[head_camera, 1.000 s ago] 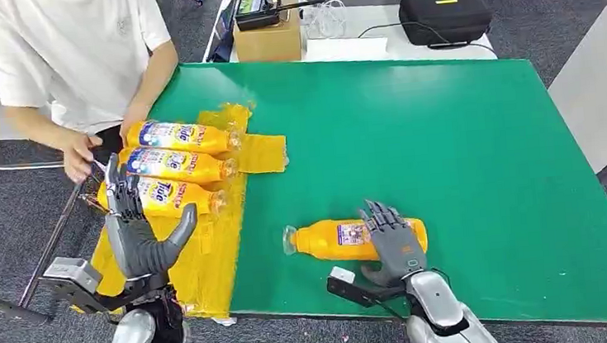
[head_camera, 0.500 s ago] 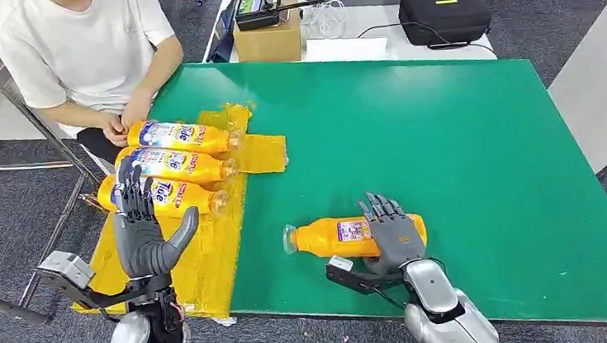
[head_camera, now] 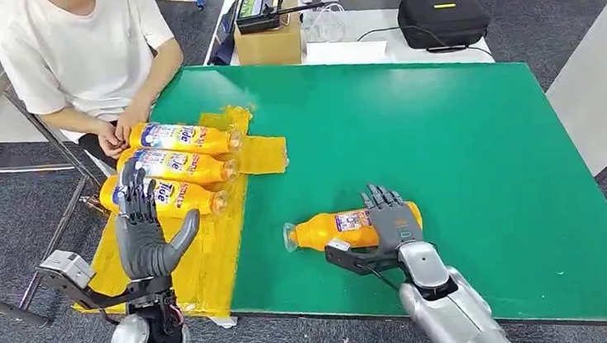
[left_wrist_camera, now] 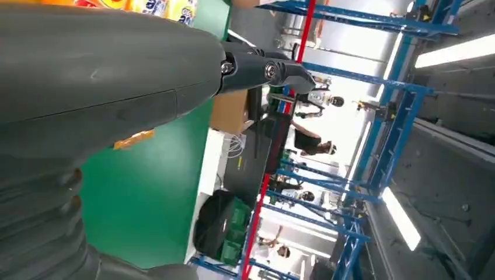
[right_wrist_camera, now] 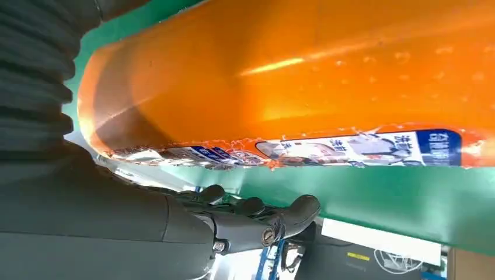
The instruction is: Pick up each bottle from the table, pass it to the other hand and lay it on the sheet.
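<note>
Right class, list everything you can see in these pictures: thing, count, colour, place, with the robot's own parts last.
Table: one, green top, centre.
Sheet: one, yellow, table's left edge.
Bottles on sheet: three, orange, lying side by side.
Loose bottle: one, orange, near front edge under the right hand.
Cardboard box: one, brown, behind the table.
Black case: one, behind the table.
Person: one, white shirt, seated at far left.
Left hand: dark grey, raised over the sheet, holding nothing.
Right hand: dark grey, fingers on the loose bottle.

orange bottle (head_camera: 334, 229), yellow sheet (head_camera: 207, 246), green table (head_camera: 447, 142)
</note>
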